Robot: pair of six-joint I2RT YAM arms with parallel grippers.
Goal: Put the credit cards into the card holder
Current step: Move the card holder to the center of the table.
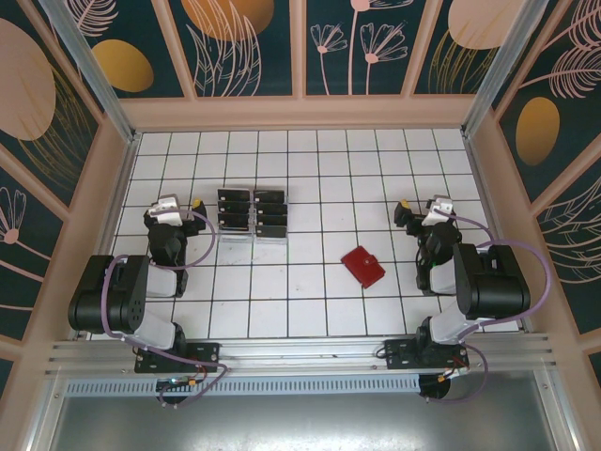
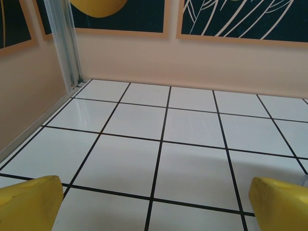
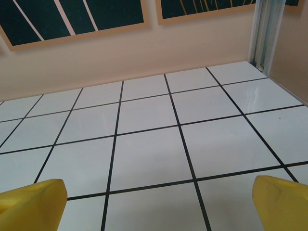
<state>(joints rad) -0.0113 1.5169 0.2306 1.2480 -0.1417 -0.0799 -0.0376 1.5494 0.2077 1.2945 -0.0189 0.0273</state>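
Several black credit cards (image 1: 232, 197) stand in two columns on a clear tiered rack (image 1: 252, 236) left of the table's middle. The card holder (image 1: 362, 267), a small red wallet, lies folded shut on the tiles right of centre. My left gripper (image 1: 175, 204) hovers just left of the rack. In the left wrist view the left gripper (image 2: 154, 209) is open, its yellow fingertips (image 2: 29, 202) wide apart over bare tile. My right gripper (image 1: 424, 204) sits right of and beyond the wallet. The right wrist view shows this gripper (image 3: 159, 207) open with nothing between its fingertips (image 3: 281, 202).
Pink walls (image 1: 300, 113) with dark floral panels enclose the white tiled floor (image 1: 310, 301) on three sides. Metal posts (image 2: 65, 43) stand in the far corners. Bare tiles lie between the rack and the wallet and along the near edge.
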